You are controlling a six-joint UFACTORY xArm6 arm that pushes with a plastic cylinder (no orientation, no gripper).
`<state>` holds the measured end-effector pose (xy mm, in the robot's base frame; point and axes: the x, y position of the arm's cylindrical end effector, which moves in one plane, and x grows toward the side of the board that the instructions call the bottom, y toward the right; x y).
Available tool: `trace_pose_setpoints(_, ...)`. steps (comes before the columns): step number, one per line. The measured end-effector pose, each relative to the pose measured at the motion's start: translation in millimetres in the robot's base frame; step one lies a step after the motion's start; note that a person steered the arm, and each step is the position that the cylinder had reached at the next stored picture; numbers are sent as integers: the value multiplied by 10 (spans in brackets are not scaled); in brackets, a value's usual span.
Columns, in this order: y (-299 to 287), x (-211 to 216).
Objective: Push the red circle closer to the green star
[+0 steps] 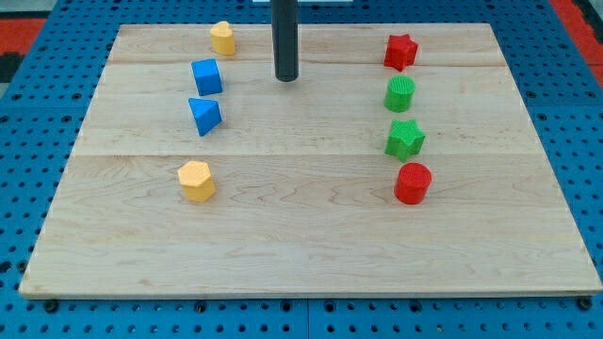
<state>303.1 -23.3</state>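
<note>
The red circle (413, 183) stands on the wooden board at the view's right, just below the green star (404, 139), with a narrow gap between them. My tip (286, 78) is near the view's top centre, far to the upper left of both blocks and touching none.
A green circle (400, 94) and a red star (400, 51) stand above the green star. At the view's left are a yellow block (223, 38), a blue cube (207, 76), a blue triangle (204, 115) and a yellow hexagon (196, 181). The board (301, 245) lies on a blue pegboard.
</note>
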Motion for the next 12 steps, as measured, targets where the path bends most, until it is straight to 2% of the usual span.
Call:
trace_pose_setpoints(3, -8, 25)
trace_pose_setpoints(4, 654, -197)
trace_pose_setpoints(6, 977, -215)
trace_pose_setpoints(7, 937, 65)
trace_pose_setpoints(9, 615, 1125)
trace_pose_setpoints(10, 603, 1803)
trace_pose_setpoints(11, 751, 2324)
trace_pose_setpoints(12, 1247, 2353)
